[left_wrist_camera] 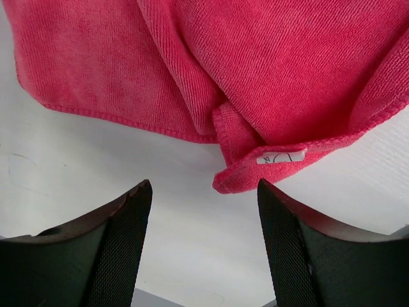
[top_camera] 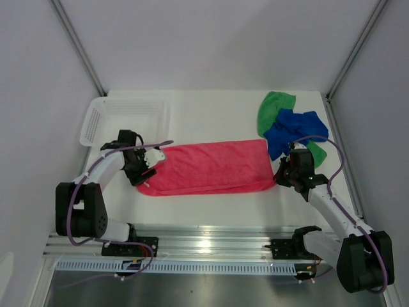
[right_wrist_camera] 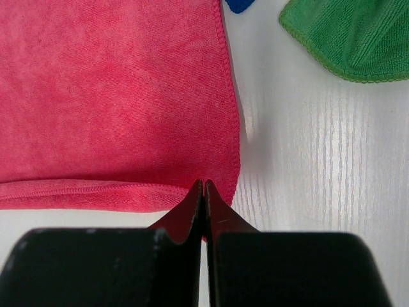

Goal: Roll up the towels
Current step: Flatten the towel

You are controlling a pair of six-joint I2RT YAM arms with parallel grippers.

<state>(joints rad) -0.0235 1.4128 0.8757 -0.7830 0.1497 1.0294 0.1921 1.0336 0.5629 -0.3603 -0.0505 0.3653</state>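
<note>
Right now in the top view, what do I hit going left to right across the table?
basket → left gripper → pink towel → right gripper. The blue towel and green towel overlap at far right, so they're left out.

The left arm [top_camera: 108, 167] is bending inward, the left pincer [left_wrist_camera: 204, 185] gaping wide with fingers [left_wrist_camera: 121, 243] well apart; the right arm [top_camera: 332, 204] is reaching forward, the right pincer [right_wrist_camera: 204, 184] pressing its fingertips [right_wrist_camera: 216, 208] tightly together.

Left arm [top_camera: 80, 208] and right arm [top_camera: 332, 204], bolted to a ribbed silver aluminium rail [top_camera: 211, 243]: white tubular links, black blocky joints, looped purple cables, black wedge-shaped textured fingers [left_wrist_camera: 121, 256].
</note>
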